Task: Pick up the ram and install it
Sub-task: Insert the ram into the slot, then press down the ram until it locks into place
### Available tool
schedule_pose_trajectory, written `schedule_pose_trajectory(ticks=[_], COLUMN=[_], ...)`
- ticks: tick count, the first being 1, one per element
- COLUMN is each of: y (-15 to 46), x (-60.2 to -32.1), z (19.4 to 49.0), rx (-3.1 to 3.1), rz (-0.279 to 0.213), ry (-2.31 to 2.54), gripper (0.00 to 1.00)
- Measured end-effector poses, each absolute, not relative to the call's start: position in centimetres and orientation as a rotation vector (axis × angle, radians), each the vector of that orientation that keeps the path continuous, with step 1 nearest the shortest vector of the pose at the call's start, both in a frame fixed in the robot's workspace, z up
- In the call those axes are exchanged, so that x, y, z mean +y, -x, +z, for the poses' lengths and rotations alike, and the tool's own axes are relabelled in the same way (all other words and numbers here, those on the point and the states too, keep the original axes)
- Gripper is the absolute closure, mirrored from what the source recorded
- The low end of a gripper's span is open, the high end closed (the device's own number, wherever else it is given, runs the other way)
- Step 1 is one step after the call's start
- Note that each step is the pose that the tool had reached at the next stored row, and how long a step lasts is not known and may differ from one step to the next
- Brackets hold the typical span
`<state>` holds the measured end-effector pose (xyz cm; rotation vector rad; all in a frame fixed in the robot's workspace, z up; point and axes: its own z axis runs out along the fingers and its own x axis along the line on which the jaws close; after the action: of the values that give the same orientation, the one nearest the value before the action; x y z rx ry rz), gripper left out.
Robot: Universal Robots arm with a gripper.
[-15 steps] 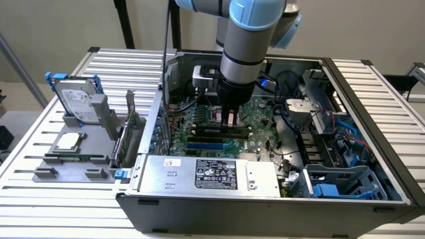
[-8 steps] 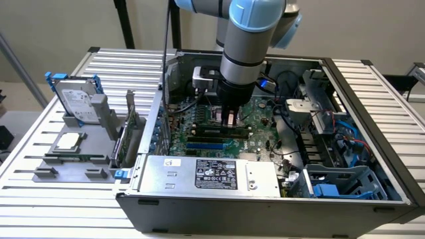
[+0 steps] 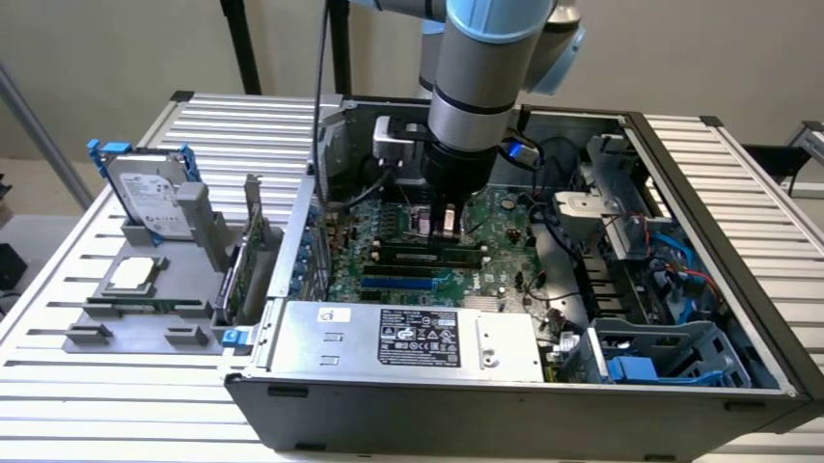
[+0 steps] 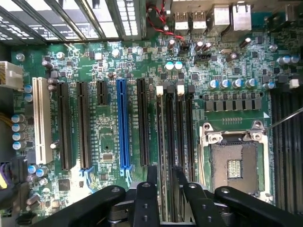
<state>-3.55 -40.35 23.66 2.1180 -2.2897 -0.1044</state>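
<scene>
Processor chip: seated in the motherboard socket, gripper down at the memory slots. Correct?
No. The wrist view shows the socket empty; the processor chip lies on the grey tray outside the case. The gripper is at the memory slots.

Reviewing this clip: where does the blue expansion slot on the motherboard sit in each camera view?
Exterior view: the blue expansion slot lies on the motherboard, between the power supply and the end effector.
Wrist view: the blue expansion slot runs between black expansion slots, two slots away from the end effector.
Shared landmark: the memory slots directly under the end effector.
</scene>
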Motion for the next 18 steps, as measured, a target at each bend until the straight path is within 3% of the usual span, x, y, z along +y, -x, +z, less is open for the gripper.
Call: schedule_pose_trajectory(ticks=[4, 6, 8, 18], y=[3.61, 3.62, 3.62, 3.62], x=[-40.34, -40.35, -40.35, -40.35], z=[23.78, 23.79, 23.79, 23.79], rx=[-2.290, -2.290, -2.290, -2.290], rz=[-0.106, -0.106, -0.106, -0.106], ry=[-2.119, -2.119, -2.119, -2.119], gripper=[0.74, 0.87, 0.89, 0.89])
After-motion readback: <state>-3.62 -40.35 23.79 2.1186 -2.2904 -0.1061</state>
